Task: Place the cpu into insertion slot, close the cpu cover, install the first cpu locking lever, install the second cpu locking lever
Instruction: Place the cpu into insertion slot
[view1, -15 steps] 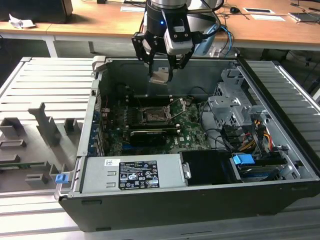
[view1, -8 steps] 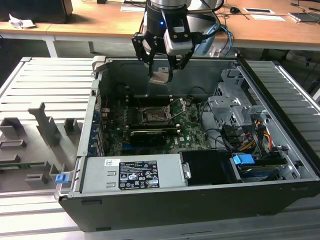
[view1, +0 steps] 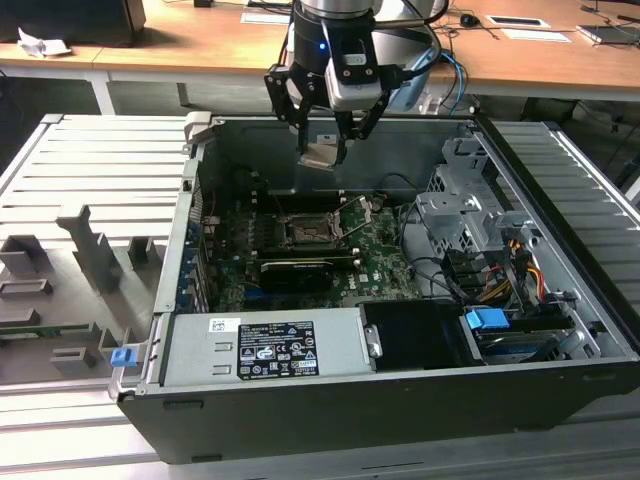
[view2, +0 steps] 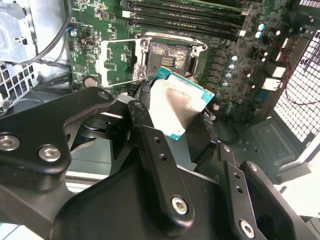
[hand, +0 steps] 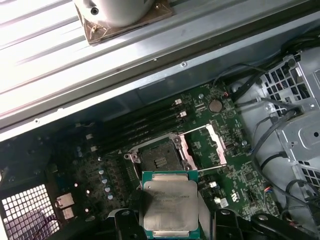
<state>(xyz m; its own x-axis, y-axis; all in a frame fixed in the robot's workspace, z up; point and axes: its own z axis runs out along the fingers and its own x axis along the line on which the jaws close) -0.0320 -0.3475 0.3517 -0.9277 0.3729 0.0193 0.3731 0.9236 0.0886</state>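
Observation:
My gripper (view1: 325, 150) hangs above the open computer case, shut on the cpu (view1: 322, 153), a flat square chip with a silvery top. Both wrist views show the cpu (view2: 177, 102) (hand: 169, 204) pinched by its edges between the black fingers (view2: 150, 145), tilted and well above the board. Below it lies the insertion slot (view1: 305, 232) (view2: 172, 55) (hand: 159, 160), a square black socket, bare and uncovered. The cpu cover (view2: 117, 62) (hand: 207, 145), a silver frame, is flipped open beside the socket. A thin locking lever (view1: 352, 212) stands raised next to it.
A long black card (view1: 295, 270) sits just in front of the socket, with memory slots (view2: 185, 15) on another side. The power supply (view1: 265, 345), a metal drive cage (view1: 470, 215) with cables, and the case walls surround the board. Grey fixtures (view1: 90, 250) stand at the exterior view's left.

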